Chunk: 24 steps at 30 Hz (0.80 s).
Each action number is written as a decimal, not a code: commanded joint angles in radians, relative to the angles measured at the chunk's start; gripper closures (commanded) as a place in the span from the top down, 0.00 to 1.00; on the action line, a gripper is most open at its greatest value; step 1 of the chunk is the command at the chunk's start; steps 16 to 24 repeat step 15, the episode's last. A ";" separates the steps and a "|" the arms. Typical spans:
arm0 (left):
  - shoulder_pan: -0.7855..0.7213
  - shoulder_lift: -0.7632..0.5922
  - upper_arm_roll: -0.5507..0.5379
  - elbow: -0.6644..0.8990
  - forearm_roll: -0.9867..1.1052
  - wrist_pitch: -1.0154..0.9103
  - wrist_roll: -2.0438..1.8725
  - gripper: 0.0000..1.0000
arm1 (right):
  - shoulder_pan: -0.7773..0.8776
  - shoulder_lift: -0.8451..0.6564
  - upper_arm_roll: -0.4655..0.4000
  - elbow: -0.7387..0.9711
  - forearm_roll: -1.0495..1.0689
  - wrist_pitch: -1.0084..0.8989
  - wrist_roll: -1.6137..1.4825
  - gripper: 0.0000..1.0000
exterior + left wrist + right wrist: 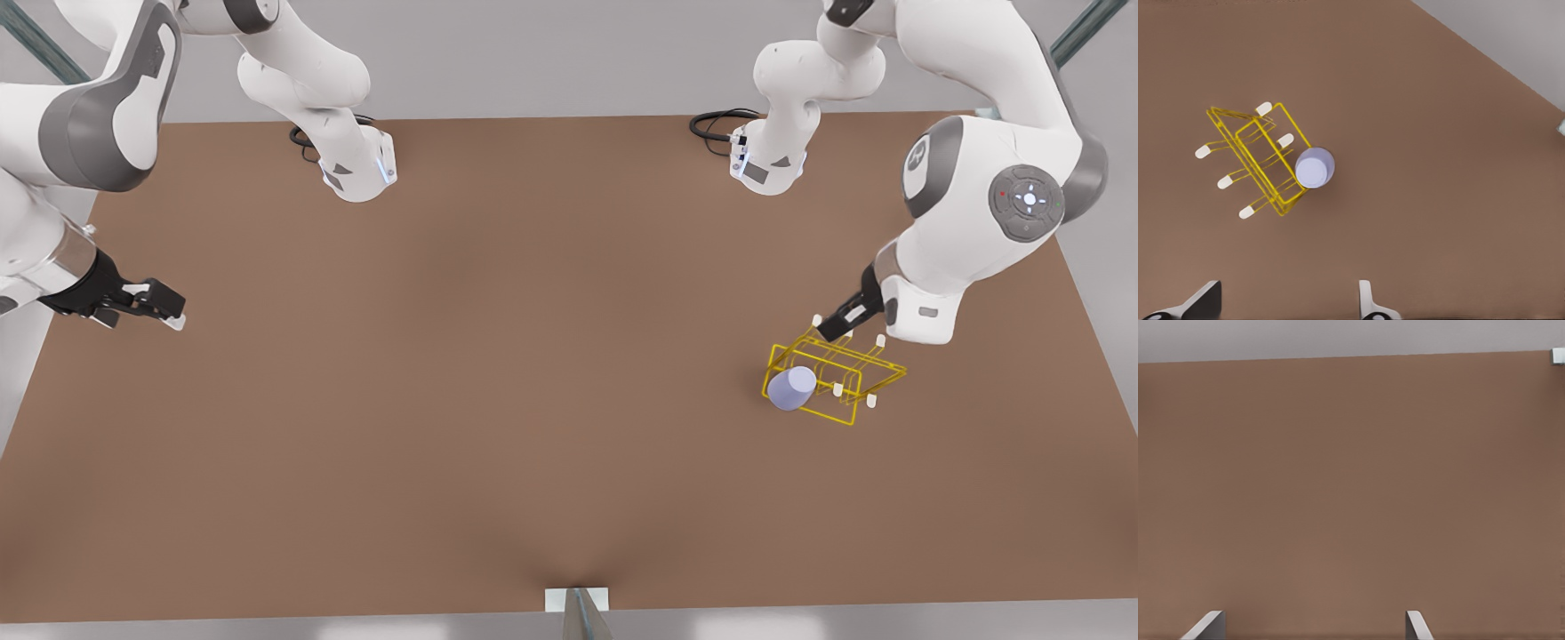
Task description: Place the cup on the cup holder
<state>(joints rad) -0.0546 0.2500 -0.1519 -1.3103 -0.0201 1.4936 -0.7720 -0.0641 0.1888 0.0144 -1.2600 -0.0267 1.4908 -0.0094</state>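
Observation:
The lavender-blue cup sits bottom up at one end of the yellow wire cup holder, overlapping its frame; whether a prong is inside it is hidden. The holder stands at the front view's right with white-tipped prongs. My left gripper hangs open just behind the holder, apart from the cup, with nothing between its fingers. Far off at the front view's left edge, my right gripper waits open over bare table.
The brown table stretches wide between the two grippers. Both arm bases with black cables stand along its back edge. A small white bracket sits at the middle of the front edge.

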 commanded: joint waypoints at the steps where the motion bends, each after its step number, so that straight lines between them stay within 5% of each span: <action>1: 0.010 0.009 -0.009 0.000 0.015 0.065 0.774 1.00 | -0.002 -0.002 -0.004 0.001 -0.001 -0.001 -0.003 1.00; 24: 0.010 0.003 -0.009 0.005 0.046 0.056 0.568 1.00 | 0.000 -0.006 -0.010 0.001 0.010 -0.004 -0.001 1.00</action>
